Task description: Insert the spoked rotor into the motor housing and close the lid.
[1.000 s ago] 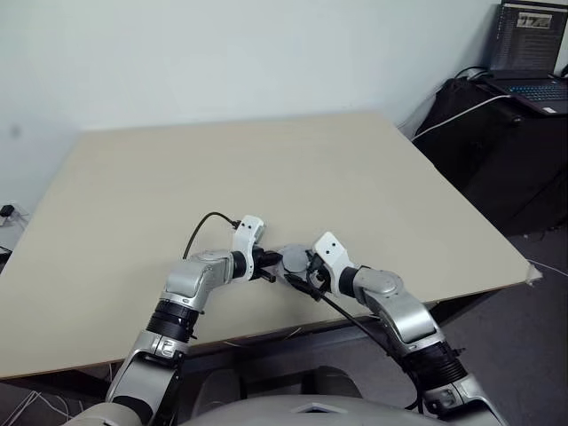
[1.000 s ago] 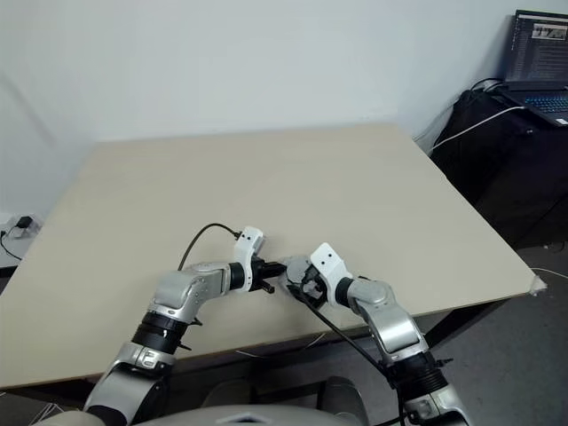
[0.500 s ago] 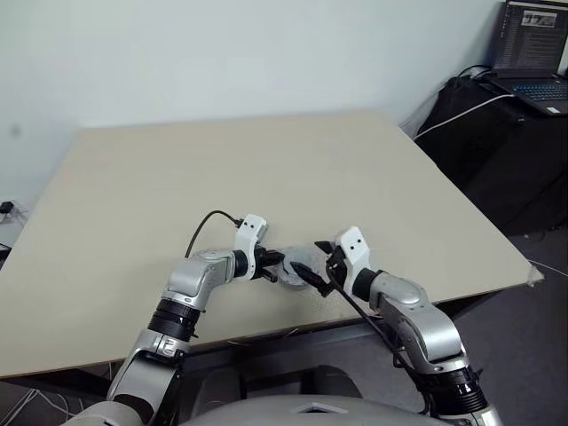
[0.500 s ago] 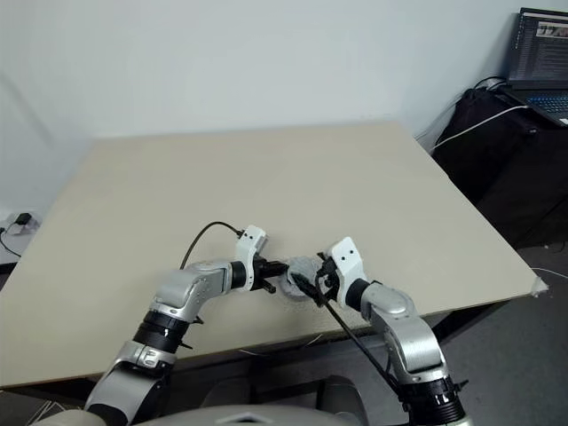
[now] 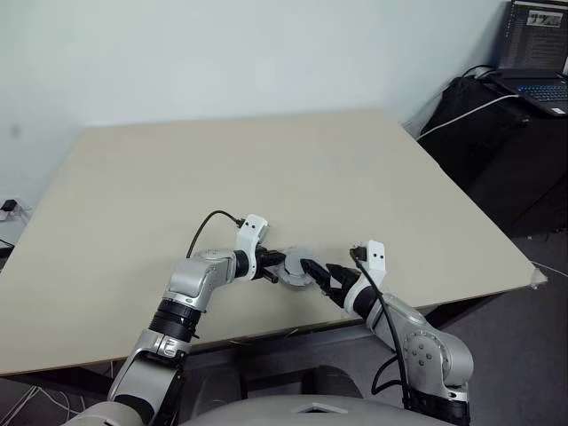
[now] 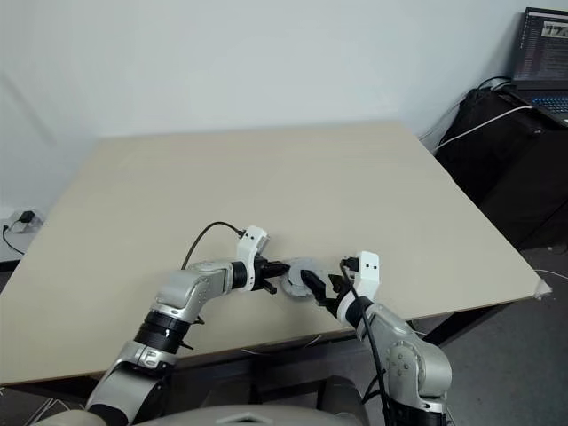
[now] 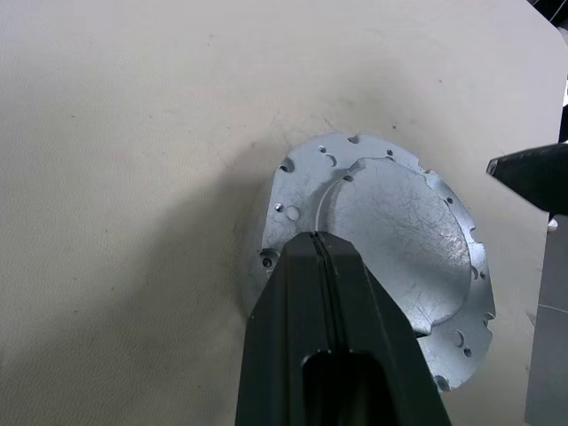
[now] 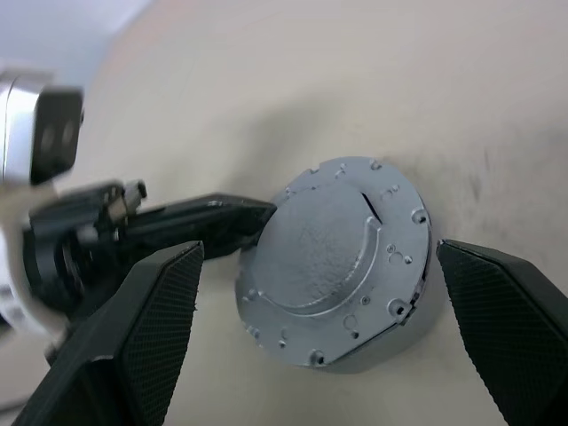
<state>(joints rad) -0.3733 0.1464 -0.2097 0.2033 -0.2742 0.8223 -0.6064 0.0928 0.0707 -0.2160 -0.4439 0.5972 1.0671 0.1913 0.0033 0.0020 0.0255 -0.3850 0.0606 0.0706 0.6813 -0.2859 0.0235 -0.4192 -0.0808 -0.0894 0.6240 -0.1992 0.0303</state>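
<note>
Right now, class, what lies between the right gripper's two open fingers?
In the right wrist view, the round grey lid sits on the motor housing between the right gripper fingers, touching neither; the shut left gripper meets its edge.

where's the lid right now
The lid sits on the motor housing near the table's front edge, between the two end effectors: the shut left end effector reaches its rim from the left, and the open right end effector hovers above and to the right of it.

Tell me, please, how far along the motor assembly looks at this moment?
Nearly finished, it seems. The round grey metal lid sits on the assembly on the beige table; no rotor or windings show. The left claw, shut, presses against its edge. The right claw hovers open above and beside it, not gripping. Possibly only seating remains.
</note>
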